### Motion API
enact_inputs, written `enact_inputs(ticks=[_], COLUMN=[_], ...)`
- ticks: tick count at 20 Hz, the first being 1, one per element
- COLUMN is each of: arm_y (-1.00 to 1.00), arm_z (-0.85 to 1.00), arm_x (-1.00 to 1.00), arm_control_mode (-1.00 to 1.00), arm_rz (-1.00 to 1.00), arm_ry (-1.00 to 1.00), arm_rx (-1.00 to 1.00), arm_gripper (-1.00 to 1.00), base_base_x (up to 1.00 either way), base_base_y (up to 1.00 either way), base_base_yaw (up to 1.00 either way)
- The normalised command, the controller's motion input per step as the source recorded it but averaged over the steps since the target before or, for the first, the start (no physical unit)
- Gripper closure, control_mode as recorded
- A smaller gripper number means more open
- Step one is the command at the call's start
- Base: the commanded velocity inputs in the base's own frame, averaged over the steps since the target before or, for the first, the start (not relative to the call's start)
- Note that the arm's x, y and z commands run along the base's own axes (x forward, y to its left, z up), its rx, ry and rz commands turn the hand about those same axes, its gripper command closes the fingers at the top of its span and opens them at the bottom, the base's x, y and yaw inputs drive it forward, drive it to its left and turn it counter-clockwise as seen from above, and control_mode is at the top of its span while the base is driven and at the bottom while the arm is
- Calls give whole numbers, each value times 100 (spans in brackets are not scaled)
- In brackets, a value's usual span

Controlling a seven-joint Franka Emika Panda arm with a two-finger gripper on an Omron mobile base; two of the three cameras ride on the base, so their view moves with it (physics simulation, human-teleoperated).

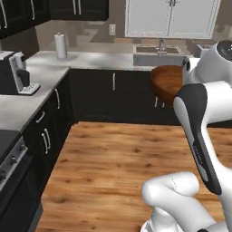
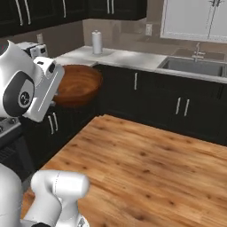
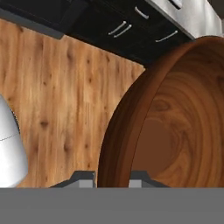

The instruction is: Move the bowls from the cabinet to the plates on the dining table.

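Observation:
A glossy reddish-brown wooden bowl (image 3: 175, 118) hangs in the air, tilted on its side, and my gripper (image 3: 111, 177) is shut on its rim. One finger (image 3: 85, 177) sits outside the wall and the other inside. In the base views the same bowl (image 1: 166, 84) (image 2: 77, 84) floats in front of the dark lower cabinets, partly covered by my white hand. Dark wall cabinet doors (image 1: 79, 9) (image 2: 22, 13) with long silver bar handles run along the top. The dining table and the plates are out of view.
A grey L-shaped counter (image 1: 27, 99) carries a coffee machine (image 1: 16, 72) and a paper towel roll (image 1: 60, 45) (image 2: 96, 42). A sink (image 1: 161, 54) (image 2: 195, 66) sits in the far counter. Wooden floor (image 1: 118, 167) spreads below the bowl. A stove front (image 1: 9, 158) is at the left.

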Motion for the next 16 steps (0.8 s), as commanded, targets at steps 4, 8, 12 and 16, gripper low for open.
enact_inputs(ticks=[4, 8, 12, 16], arm_y=[0, 0, 0, 0], arm_z=[0, 0, 0, 0], arm_x=[0, 0, 0, 0], arm_control_mode=[100, 100, 100, 100], arm_rz=[0, 0, 0, 0], arm_ry=[0, 0, 0, 0], arm_rx=[0, 0, 0, 0], arm_gripper=[100, 100, 100, 100], base_base_x=[0, 0, 0, 0], base_base_y=[-37, -37, -37, -38], base_base_yaw=[-39, -39, -39, -38])
